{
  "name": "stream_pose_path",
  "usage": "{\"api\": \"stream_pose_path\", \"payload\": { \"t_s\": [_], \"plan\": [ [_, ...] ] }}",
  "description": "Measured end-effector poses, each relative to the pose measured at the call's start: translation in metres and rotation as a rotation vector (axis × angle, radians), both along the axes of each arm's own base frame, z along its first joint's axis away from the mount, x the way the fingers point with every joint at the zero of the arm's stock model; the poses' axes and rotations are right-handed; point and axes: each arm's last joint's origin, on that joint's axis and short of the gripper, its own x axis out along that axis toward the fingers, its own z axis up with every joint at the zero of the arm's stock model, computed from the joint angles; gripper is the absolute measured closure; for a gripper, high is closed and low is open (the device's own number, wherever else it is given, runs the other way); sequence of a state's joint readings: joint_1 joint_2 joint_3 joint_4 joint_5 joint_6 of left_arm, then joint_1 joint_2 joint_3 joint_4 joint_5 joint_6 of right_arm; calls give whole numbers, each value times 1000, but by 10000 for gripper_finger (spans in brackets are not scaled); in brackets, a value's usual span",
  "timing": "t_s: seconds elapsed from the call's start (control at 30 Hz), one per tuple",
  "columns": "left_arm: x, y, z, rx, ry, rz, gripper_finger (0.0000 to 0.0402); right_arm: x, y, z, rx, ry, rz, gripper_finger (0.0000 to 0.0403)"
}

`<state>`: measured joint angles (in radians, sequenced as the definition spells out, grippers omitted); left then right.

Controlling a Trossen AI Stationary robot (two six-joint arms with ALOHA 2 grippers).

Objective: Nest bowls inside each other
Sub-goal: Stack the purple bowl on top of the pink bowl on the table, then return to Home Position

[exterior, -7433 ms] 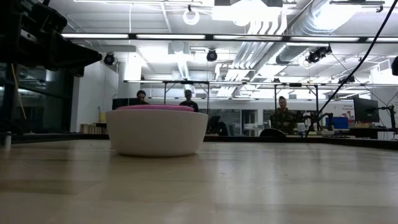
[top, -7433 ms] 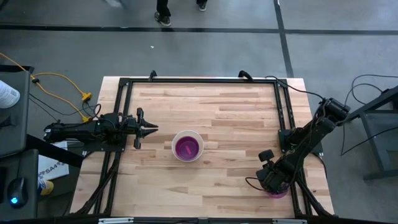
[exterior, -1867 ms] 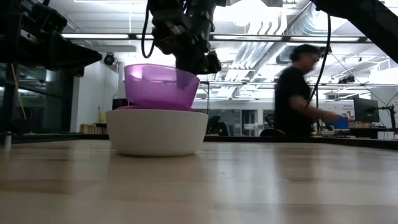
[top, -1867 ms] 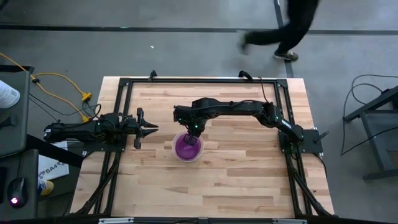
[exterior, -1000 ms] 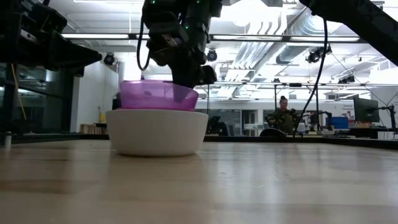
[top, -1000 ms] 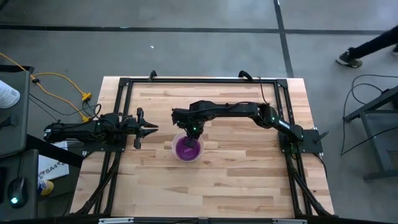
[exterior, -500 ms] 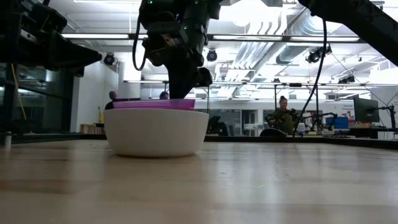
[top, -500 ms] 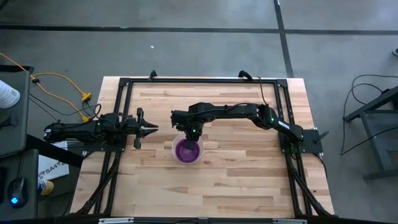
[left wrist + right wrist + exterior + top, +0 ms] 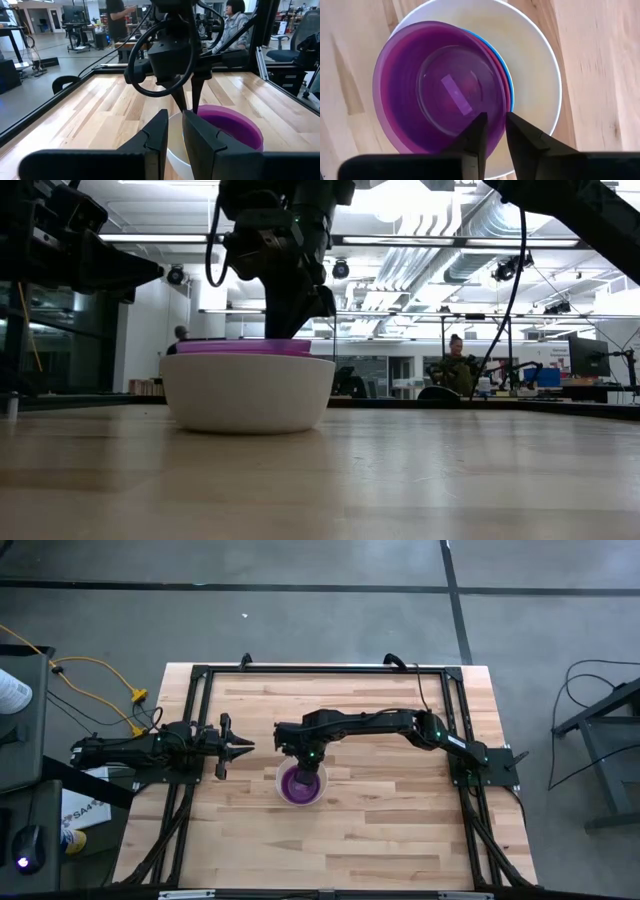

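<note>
While purple bowl (image 9: 440, 90) sits nested, right end effector (image 9: 492, 131) straddles its rim — slightly parted.

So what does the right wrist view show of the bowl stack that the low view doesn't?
Only the right wrist view looks down into the stack: the purple bowl sits inside, thin pink-red and blue rims edge it, and a yellowish inner wall shows inside the white bowl. Only the low view shows the stack side-on, the purple rim just above the white wall, with the left arm waiting alongside. Both show the right gripper at the purple bowl's rim, but only the right wrist view shows its fingers parted.
</note>
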<state>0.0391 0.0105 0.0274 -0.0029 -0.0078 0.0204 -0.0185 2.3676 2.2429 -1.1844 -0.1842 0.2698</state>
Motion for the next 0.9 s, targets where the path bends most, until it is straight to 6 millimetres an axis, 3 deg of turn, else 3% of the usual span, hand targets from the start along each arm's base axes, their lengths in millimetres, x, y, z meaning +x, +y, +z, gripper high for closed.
{"api": "stream_pose_path", "payload": {
  "t_s": [0.7,0.9],
  "plan": [
    [0,0,0,0,0,0,343,7,-6,2,1,-77,-6,305],
    [0,0,0,0,0,0,343,12,-2,9,-137,-159,24,305]
  ]
}}
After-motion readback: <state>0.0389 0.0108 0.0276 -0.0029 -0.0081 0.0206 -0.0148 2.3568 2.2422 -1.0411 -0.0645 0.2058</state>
